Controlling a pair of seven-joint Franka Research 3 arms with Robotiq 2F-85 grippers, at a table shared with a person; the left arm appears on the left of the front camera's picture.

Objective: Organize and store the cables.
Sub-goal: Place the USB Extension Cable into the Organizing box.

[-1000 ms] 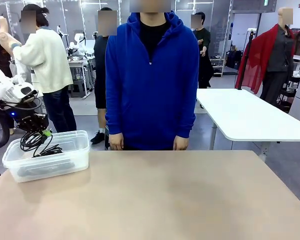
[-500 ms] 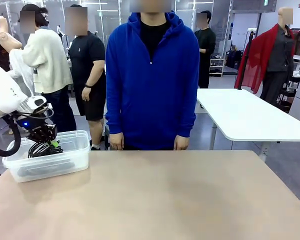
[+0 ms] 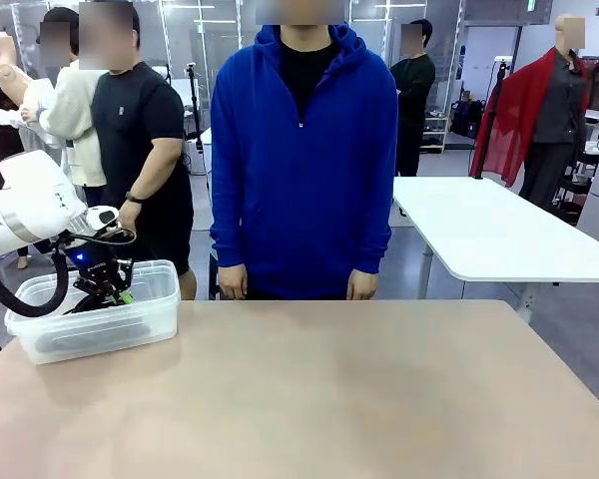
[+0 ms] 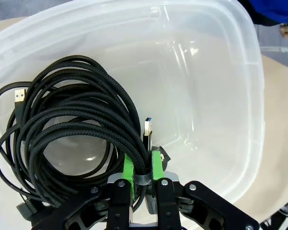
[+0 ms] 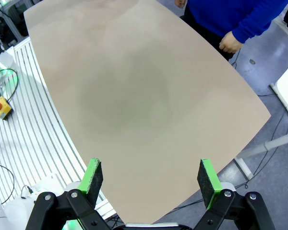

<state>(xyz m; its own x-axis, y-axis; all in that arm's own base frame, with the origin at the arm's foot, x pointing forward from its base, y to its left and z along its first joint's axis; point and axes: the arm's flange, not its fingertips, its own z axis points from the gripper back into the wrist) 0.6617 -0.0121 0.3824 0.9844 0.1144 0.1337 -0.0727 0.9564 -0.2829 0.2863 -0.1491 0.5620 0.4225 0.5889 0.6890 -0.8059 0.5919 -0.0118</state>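
At the left edge of the front frame the white, rounded left arm [image 3: 30, 205] carries looping black hoses and a small blue light above its black left gripper [image 4: 143, 168] with green pads and silver screws, while the right gripper [image 5: 152, 176] matches it.

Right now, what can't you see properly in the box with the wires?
- Front view: the cables in the plastic box are blurred by its cloudy wall and partly covered by the left gripper.
- Left wrist view: the cable coil's lower end is cut off by the bottom edge and hidden behind the gripper's fingers.
- How many cables: can't tell.
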